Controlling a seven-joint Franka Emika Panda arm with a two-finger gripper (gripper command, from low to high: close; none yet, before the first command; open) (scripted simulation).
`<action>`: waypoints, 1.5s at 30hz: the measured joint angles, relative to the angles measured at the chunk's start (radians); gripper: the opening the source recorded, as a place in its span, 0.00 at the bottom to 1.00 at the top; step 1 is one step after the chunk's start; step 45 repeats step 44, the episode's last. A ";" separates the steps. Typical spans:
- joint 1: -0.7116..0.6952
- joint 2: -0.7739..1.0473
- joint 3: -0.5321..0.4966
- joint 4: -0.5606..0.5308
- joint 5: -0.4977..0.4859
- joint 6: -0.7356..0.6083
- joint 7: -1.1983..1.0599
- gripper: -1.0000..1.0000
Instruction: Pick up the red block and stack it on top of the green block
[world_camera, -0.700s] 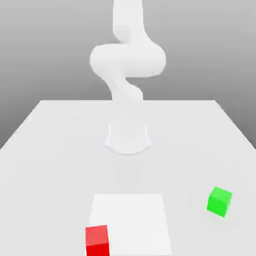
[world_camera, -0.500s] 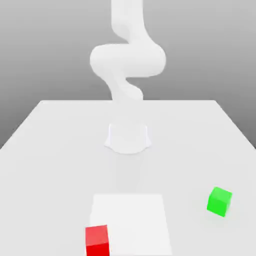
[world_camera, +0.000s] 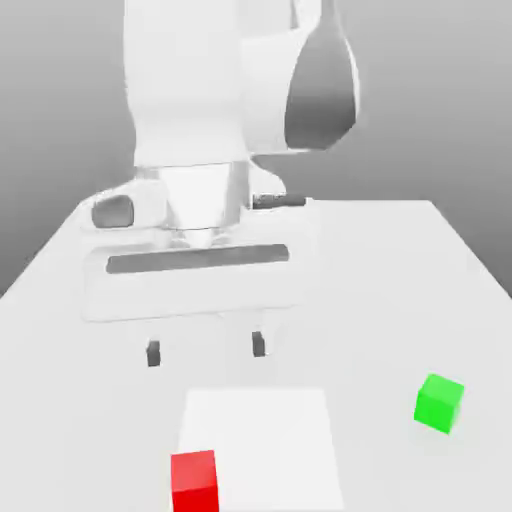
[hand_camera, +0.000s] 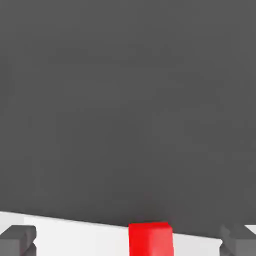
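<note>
The red block (world_camera: 194, 481) rests on the table at the front, on the left corner of a white square patch (world_camera: 262, 440). The green block (world_camera: 439, 402) sits on the table toward the exterior view's right. My gripper (world_camera: 206, 349) hangs open above the table, behind and above the red block, with its two dark fingertips (world_camera: 153, 352) spread wide and nothing between them. In the hand view the red block (hand_camera: 150, 239) lies between the two fingertips (hand_camera: 18, 239), at a distance.
The white table (world_camera: 80, 300) spreads around both blocks. The arm's bulky white body (world_camera: 200, 150) stands over the middle of the table, behind the blocks.
The arm has come down from an upright pose at the back to a spot low over the table's middle, bringing the open gripper near the red block. Both blocks stayed put.
</note>
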 joint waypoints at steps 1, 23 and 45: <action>-0.003 0.035 -0.001 -0.004 -0.002 0.013 -0.009 0.50; 0.004 0.174 0.029 -0.039 -0.037 0.073 -0.045 0.00; 0.441 0.119 0.292 -0.231 -0.187 0.211 -0.101 1.00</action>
